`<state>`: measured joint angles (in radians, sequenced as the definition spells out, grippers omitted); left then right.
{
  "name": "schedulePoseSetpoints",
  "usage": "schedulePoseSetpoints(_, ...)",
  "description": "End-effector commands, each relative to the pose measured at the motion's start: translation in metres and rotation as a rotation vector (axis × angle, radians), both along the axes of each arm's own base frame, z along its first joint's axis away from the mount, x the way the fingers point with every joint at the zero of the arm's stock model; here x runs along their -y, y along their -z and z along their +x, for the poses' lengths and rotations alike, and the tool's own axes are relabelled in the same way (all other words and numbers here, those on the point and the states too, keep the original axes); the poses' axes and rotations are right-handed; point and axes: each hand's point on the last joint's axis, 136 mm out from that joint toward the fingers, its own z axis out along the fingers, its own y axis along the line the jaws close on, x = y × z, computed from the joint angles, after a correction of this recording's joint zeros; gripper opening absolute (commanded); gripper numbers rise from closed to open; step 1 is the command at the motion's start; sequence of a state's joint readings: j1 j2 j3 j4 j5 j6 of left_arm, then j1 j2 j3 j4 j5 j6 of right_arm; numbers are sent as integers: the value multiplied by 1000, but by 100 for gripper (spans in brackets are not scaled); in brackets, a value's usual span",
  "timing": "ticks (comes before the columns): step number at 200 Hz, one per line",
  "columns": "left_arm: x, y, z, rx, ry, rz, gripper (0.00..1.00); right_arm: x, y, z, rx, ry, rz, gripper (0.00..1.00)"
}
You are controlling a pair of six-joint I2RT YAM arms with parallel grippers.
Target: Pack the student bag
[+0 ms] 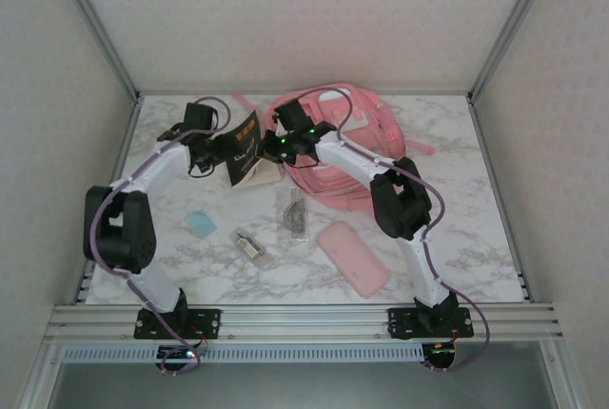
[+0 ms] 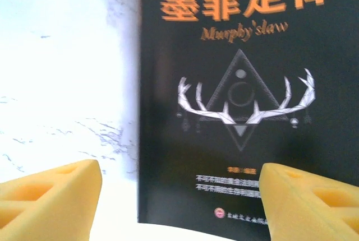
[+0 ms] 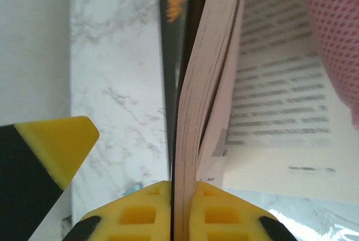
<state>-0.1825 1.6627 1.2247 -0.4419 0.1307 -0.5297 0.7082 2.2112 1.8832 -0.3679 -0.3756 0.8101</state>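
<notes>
Pinching a black "Murphy's law" paperback [image 2: 247,106] by its page edge, the right hand [image 3: 182,218] is clamped tight on it. The pink student bag [image 1: 366,124] lies just to that hand's right. The left hand [image 2: 179,207] faces the cover, fingers spread wide, gripping nothing.

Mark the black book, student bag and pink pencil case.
black book [image 2: 241,101]: left wrist view, antler emblem on cover.
student bag [image 1: 366,126]: top external view, upper right fabric.
pink pencil case [image 1: 352,257]: top external view, its middle.
</notes>
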Motion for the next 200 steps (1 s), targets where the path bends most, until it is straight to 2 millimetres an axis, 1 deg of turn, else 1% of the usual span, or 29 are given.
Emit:
schedulePoseSetpoints(1,0,-3,-3,35,-65,-105,82,10,-56,7,46,15,147,5)
schedulePoseSetpoints(12,-2,-2,-4,53,-91,-126,83,15,-60,8,35,23,184,4)
schedulePoseSetpoints(28,3,3,-4,70,-117,-191,84,21,-64,9,15,34,232,4)
schedulePoseSetpoints(39,10,5,-1,95,-130,-261,84,24,-66,10,4,38,263,4)
schedulePoseSetpoints(41,10,9,-2,86,-137,-268,84,25,-65,10,-1,41,267,4)
schedulePoseSetpoints(45,12,8,1,106,-144,-292,84,27,-65,11,-6,44,276,4)
schedulePoseSetpoints(62,18,13,4,133,-173,-379,84,31,-63,11,-29,54,313,4)
schedulePoseSetpoints(81,25,10,8,193,-184,-447,85,34,-57,12,-53,60,335,4)
schedulePoseSetpoints(95,35,7,10,223,-161,-469,84,37,-52,13,-68,67,345,4)
schedulePoseSetpoints(128,51,12,13,254,-128,-500,81,39,-45,16,-108,80,406,3)
schedulePoseSetpoints(161,59,23,19,259,-133,-567,75,47,-39,17,-124,100,418,3)
schedulePoseSetpoints(179,58,26,19,249,-134,-557,75,51,-38,18,-126,109,415,3)
schedulePoseSetpoints(200,57,25,17,246,-130,-545,75,57,-35,21,-129,124,414,2)
